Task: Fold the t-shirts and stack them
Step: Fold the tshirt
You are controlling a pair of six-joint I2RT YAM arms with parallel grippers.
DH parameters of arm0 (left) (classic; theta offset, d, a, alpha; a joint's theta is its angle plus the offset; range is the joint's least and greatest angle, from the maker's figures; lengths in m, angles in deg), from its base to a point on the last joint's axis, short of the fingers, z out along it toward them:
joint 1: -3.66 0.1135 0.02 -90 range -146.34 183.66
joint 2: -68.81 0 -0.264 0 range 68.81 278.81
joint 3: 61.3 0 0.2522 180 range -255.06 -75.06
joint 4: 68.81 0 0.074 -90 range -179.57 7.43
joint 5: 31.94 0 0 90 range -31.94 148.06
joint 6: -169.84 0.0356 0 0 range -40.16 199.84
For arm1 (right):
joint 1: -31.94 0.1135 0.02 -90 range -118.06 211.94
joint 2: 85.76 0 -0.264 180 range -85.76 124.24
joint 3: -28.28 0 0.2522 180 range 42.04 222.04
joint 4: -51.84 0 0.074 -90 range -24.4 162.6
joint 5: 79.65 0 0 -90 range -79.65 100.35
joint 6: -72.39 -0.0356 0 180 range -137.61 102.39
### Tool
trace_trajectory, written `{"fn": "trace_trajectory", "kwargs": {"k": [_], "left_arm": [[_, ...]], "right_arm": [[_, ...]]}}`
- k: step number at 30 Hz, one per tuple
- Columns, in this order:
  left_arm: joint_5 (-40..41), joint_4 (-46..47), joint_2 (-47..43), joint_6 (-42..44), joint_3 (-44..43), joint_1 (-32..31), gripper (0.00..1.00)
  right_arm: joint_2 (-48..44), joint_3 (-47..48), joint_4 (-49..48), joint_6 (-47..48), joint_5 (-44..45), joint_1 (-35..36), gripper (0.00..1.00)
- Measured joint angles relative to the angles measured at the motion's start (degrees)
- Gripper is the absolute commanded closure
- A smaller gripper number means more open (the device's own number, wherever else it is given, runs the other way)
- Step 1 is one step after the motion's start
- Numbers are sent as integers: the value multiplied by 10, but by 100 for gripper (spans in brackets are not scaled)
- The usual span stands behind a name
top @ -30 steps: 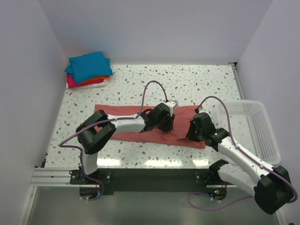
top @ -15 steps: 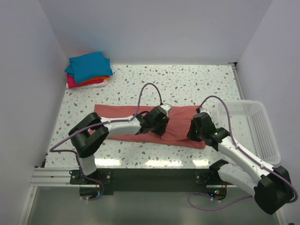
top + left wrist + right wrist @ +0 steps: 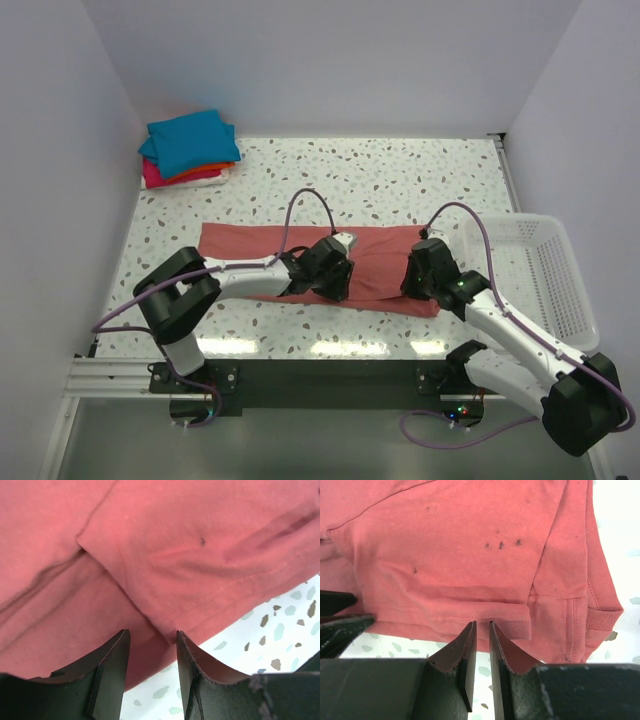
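Between plain pale walls [image 3: 300, 60], I've got the speckled counter [image 3: 400, 170] with the salmon tee [image 3: 380, 262] stretched flat across the middle and the folded stack [image 3: 190, 150] in the far-left corner. Over the tee's near hem my left pincer [image 3: 152, 636] is moderately apart and my right pincer [image 3: 481, 626] is barely cracked, both gripping nothing.

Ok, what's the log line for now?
shirt: folded lengthwise | left jaws: open, empty | right jaws: slightly open, empty

text: none legible | brands, numbers, signs: none readable | note: small dark specks [image 3: 501, 544] on the salmon-pink cotton t-shirt [image 3: 445, 525], too tiny to read as characters
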Motion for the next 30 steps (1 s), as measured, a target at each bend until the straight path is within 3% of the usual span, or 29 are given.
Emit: {"fn": "trace_trajectory", "kwargs": {"k": [10, 13, 20, 30], "left_arm": [[-19, 26, 2, -23, 3, -13, 54], [-19, 31, 5, -25, 3, -13, 60], [-15, 31, 7, -33, 3, -13, 84], [15, 23, -27, -35, 6, -13, 100]], "right_arm": [[0, 0, 0, 0, 0, 0, 80], [1, 0, 0, 0, 0, 0, 80], [3, 0, 0, 0, 0, 0, 80], [3, 0, 1, 0, 1, 0, 80]]}}
